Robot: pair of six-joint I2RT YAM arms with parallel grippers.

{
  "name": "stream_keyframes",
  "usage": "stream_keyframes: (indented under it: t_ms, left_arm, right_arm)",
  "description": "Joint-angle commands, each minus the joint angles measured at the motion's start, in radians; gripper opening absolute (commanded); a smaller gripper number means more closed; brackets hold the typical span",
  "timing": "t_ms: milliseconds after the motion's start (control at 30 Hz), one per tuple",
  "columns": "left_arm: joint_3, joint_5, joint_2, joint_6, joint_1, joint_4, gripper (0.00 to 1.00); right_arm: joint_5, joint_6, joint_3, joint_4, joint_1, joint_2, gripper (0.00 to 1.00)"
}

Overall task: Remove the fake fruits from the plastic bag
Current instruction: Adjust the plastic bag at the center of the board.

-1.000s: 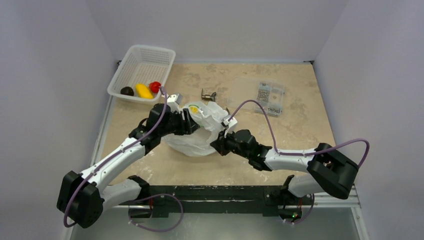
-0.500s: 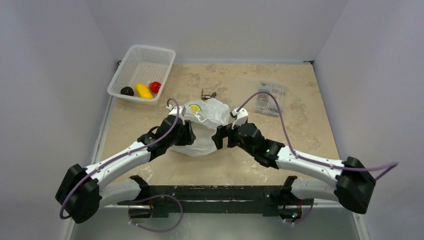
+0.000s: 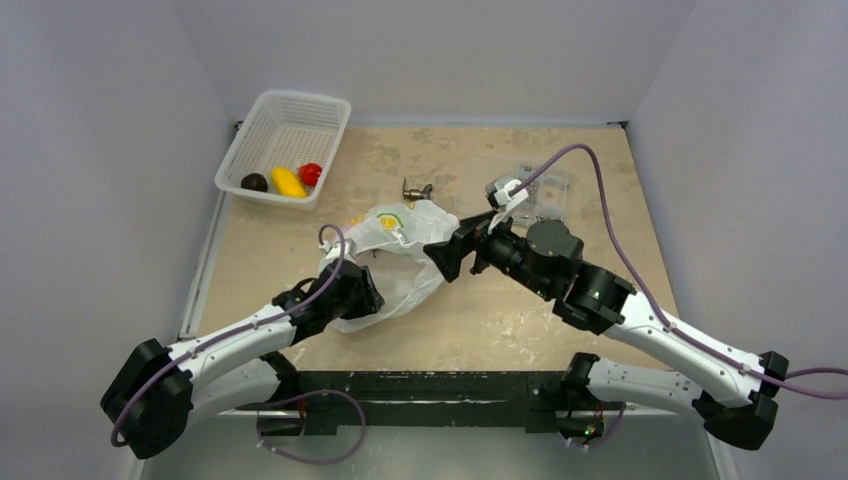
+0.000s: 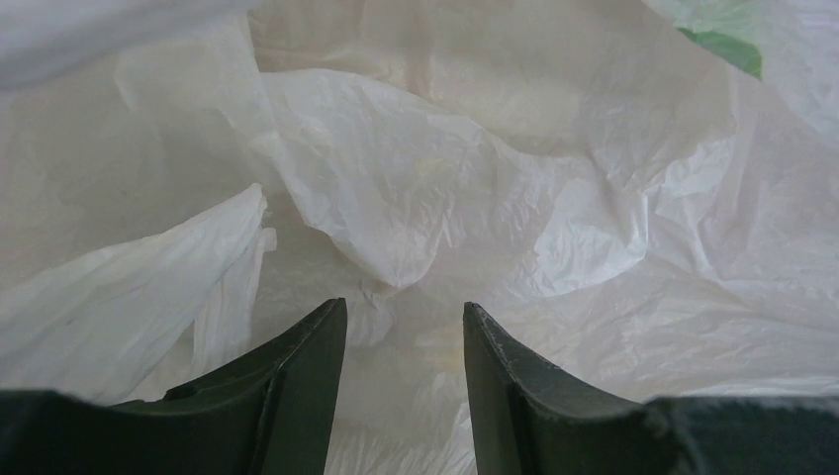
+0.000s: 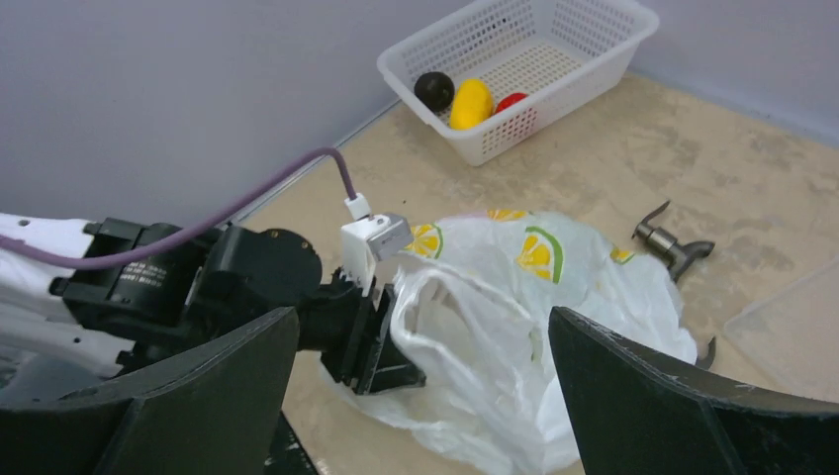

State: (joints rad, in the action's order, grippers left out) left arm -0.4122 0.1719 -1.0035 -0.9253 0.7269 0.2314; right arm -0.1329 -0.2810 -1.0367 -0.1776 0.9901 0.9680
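The plastic bag (image 3: 395,262) lies crumpled mid-table, white with yellow-green lemon prints. My left gripper (image 4: 404,307) is pushed into its near left side, jaws partly apart with only wrinkled film between and beyond them. It appears in the right wrist view as black jaws (image 5: 381,332) at the bag's edge. My right gripper (image 3: 452,256) hovers wide open just right of the bag (image 5: 534,327), holding nothing. Three fake fruits lie in the basket: dark brown (image 3: 254,182), yellow (image 3: 288,182), red (image 3: 311,173). No fruit shows through the bag.
The white mesh basket (image 3: 290,115) stands at the far left corner. A small metal tap (image 3: 416,188) lies just behind the bag. A clear flat box of small parts (image 3: 535,190) sits behind my right arm. Walls enclose the table.
My right gripper opened, let go of the bag's right side and rose back to the right. My left arm drew toward the near edge, and the bag slumped and shifted with it.
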Motion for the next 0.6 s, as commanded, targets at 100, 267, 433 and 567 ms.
stream_keyframes:
  t_ms: [100,267,433,567]
  left_arm:
    - [0.037,0.053,0.060,-0.100,0.003,-0.014,0.46]
    - [0.068,0.071,0.105,-0.117,0.002,-0.024,0.46]
    - [0.075,0.072,0.125,-0.112,0.002,-0.016,0.46]
    - [0.086,0.073,0.147,-0.110,0.002,-0.017,0.46]
  right_arm:
    - [-0.058,0.290,-0.388,-0.194,0.004,0.350,0.99]
    - [0.144,0.377,-0.670,-0.377,-0.137,0.621,0.99]
    - [0.232,0.495,-0.723,-0.546,-0.156,0.811,0.99]
    - [0.164,0.496,-0.589,-0.490,-0.123,0.807,0.99]
